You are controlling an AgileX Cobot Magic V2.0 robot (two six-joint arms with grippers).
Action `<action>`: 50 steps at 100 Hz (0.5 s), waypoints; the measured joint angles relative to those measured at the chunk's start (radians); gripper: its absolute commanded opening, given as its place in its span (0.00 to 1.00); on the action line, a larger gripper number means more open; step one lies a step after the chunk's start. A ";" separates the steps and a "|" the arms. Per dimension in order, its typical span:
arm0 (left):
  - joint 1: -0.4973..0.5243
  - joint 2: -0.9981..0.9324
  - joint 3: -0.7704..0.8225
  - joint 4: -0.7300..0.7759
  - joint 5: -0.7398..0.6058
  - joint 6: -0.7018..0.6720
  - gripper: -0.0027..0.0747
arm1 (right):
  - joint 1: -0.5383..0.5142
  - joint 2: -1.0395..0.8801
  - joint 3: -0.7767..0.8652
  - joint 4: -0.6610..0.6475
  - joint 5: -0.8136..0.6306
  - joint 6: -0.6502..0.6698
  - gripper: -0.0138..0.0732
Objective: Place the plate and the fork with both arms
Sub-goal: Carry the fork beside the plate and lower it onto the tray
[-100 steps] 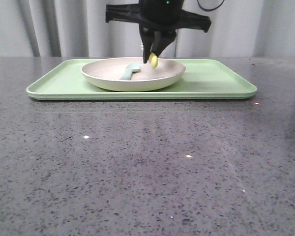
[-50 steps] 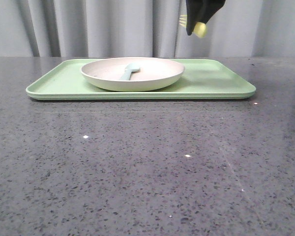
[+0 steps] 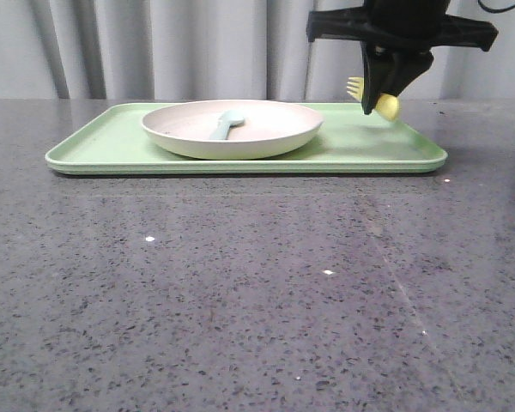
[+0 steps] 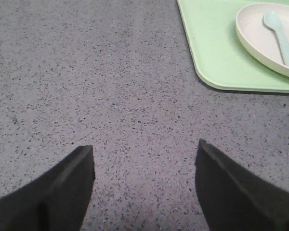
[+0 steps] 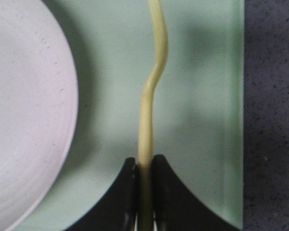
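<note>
The fork (image 3: 373, 94), clamped by its handle in the right gripper (image 3: 383, 96), has come down from high above to hang low over the tray (image 3: 369, 150), right of the plate (image 3: 232, 129); a release beside the plate looks near. The right wrist view shows it edge-on over bare tray. The left wrist view alone shows the left gripper (image 4: 144, 185), spread and empty, over the table (image 4: 86, 72) off the tray's left end.
</note>
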 measured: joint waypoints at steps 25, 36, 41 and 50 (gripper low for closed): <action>0.000 0.000 0.000 0.000 0.000 0.000 0.60 | -0.006 0.000 0.088 0.083 -0.095 -0.051 0.06; 0.000 0.000 0.000 0.000 0.000 0.000 0.60 | -0.006 0.000 0.097 0.087 -0.119 -0.056 0.06; 0.000 0.000 0.000 0.000 0.000 0.000 0.60 | -0.006 0.000 0.097 0.087 -0.128 -0.057 0.06; 0.000 0.000 0.000 0.000 0.000 0.000 0.60 | -0.006 0.000 0.097 0.087 -0.139 -0.058 0.06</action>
